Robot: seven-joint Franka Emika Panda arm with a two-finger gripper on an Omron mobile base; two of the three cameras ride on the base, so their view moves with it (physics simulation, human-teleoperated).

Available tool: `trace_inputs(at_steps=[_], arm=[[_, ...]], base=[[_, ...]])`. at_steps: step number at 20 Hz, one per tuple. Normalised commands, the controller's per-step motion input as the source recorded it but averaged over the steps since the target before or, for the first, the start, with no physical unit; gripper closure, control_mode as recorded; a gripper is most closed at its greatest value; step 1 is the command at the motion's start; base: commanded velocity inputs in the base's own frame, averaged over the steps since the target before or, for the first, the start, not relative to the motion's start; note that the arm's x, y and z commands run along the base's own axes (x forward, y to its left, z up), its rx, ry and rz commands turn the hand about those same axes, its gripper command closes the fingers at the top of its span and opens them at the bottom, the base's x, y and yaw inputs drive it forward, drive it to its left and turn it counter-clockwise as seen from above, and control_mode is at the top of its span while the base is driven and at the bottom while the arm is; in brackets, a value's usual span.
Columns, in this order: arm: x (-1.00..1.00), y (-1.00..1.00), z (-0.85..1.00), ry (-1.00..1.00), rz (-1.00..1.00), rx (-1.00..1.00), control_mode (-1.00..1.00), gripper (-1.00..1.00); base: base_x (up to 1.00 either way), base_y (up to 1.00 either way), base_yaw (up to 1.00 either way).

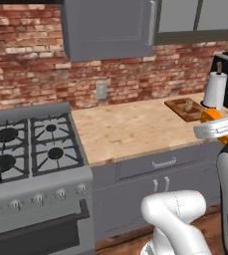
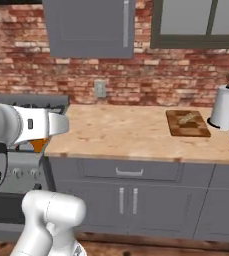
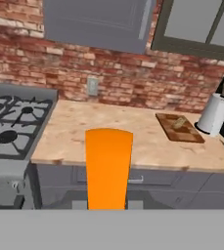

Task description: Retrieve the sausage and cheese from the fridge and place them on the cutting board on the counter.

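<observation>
- The gripper (image 3: 107, 207) is clamping tight on an orange wedge (image 3: 108, 166), apparently the cheese, and holding it in the air in front of the counter (image 3: 113, 132).
- The cutting board (image 3: 178, 128) is lying well off to the right, with a small pale piece (image 3: 180, 122) on it.
- The paper towel roll (image 3: 213, 114) is standing just beside the board; a wide swing risks toppling it.
- Releasing early is risking a drop onto the floor.
</observation>
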Motion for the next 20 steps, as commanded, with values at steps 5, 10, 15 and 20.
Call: trace_inputs(at_steps=[5, 10, 15, 20], arm=[[0.0, 0.0, 0.0, 0.0, 0.0, 0.0, 1.0, 1.0], [0.0, 0.0, 0.0, 0.0, 0.0, 0.0, 1.0, 1.0], [0.0, 0.0, 0.0, 0.0, 0.0, 0.0, 1.0, 1.0], [0.0, 0.0, 0.0, 0.0, 0.0, 0.0, 1.0, 1.0]], base=[[0.89, -1.0, 0.0], [0.85, -0.66, 0.0], [0.49, -0.19, 0.0], [0.58, -0.05, 0.0]])
